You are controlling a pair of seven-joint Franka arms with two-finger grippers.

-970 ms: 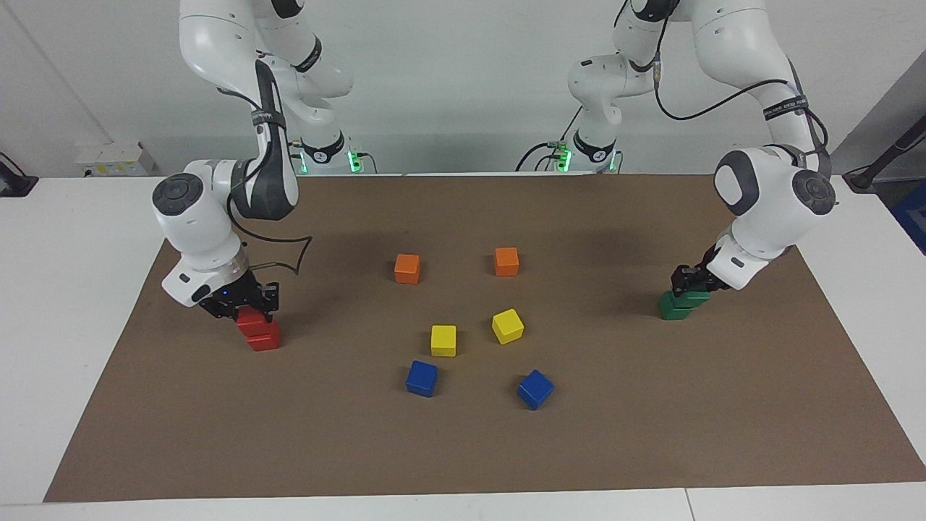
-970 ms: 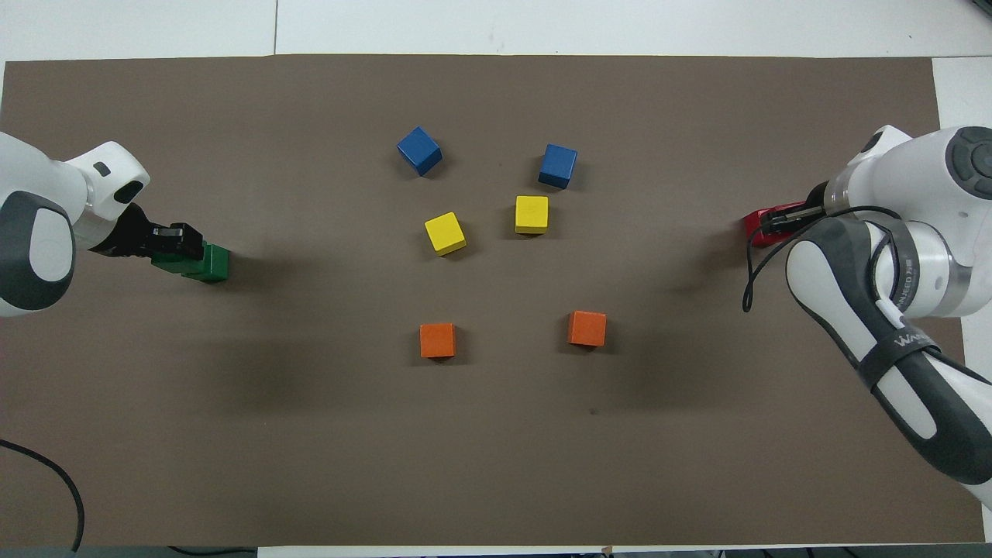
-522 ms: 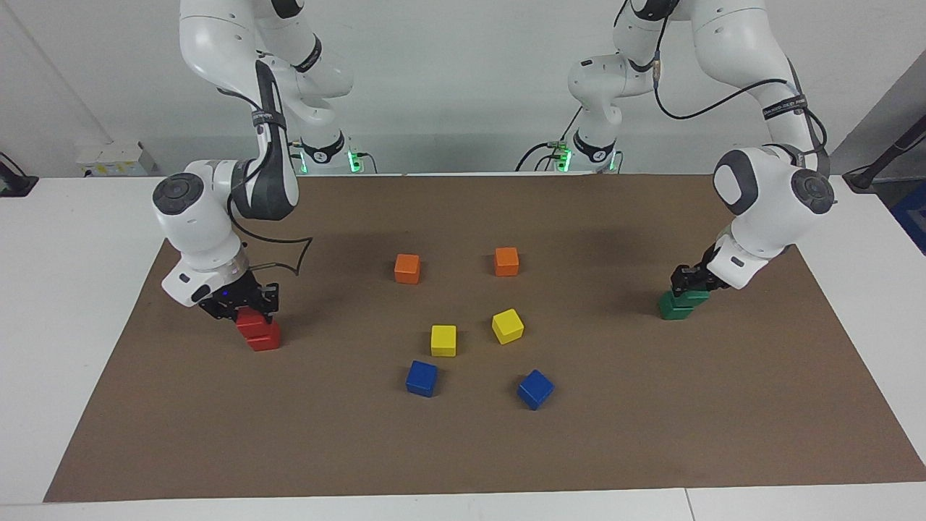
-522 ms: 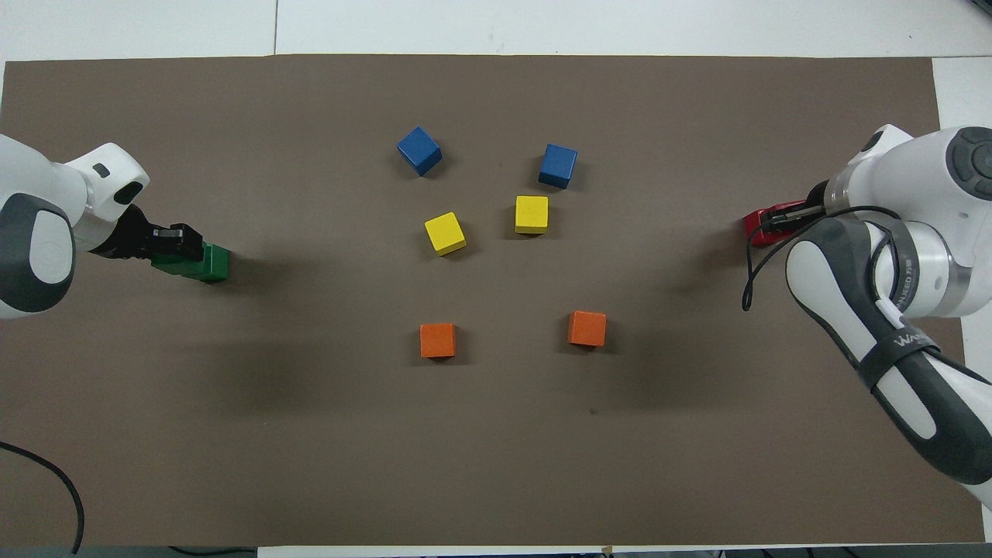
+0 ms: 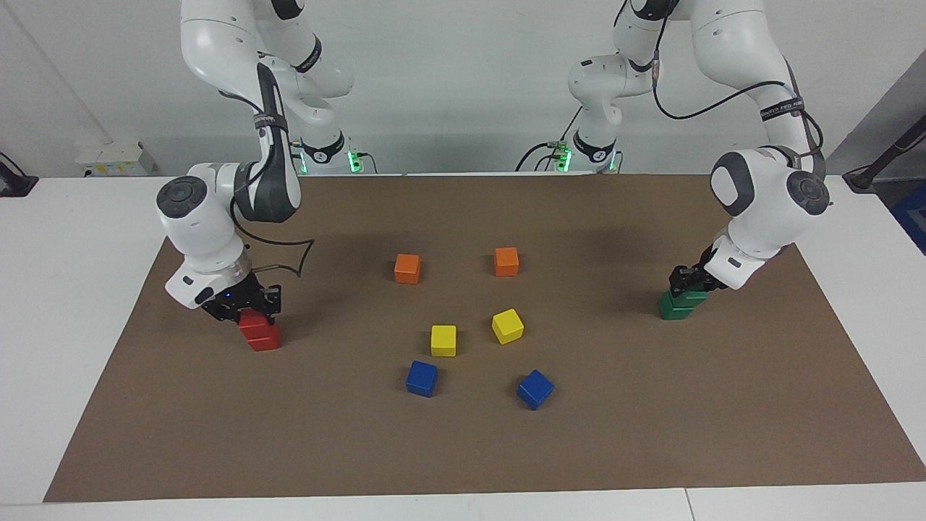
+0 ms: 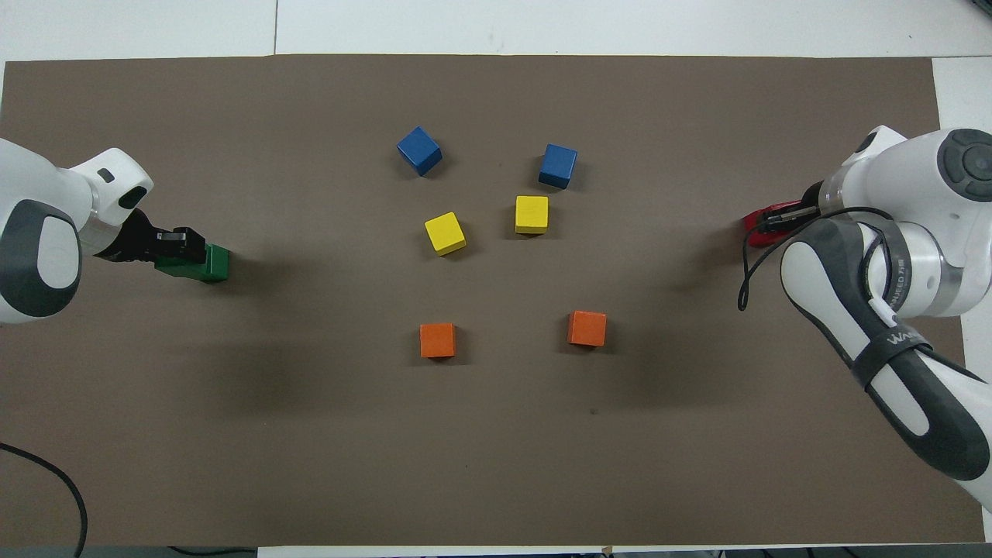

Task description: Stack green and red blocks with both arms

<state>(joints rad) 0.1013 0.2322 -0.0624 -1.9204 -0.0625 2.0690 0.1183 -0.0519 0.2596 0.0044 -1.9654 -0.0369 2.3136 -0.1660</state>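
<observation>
At the left arm's end of the surface [image 5: 463, 449], the left end effector [image 5: 687, 288] grips the upper green block [image 5: 693, 295], stacked on the lower green block [image 5: 673, 308]. At the other end, the right end effector [image 5: 246, 310] clamps the top red block [image 5: 253, 323] on the bottom red block [image 5: 265, 339].

Middle of the brown mat [image 5: 463, 449] crowded: two orange cubes [image 5: 407, 268] nearest the robots, two yellow cubes [image 5: 443, 340] next, two blue cubes [image 5: 422, 378] farthest. Narrow lanes run between the cubes of each pair.

Wide bare mat on either side of that cluster, and a broad strip along the edge farthest from the robots.

Toward the right arm's end: red stack [image 5: 259, 331] with the right gripper [image 5: 242, 310] on its top cube blocks that spot. Toward the left arm's end: green stack [image 5: 678, 304] under the left gripper [image 5: 687, 284] does likewise.
</observation>
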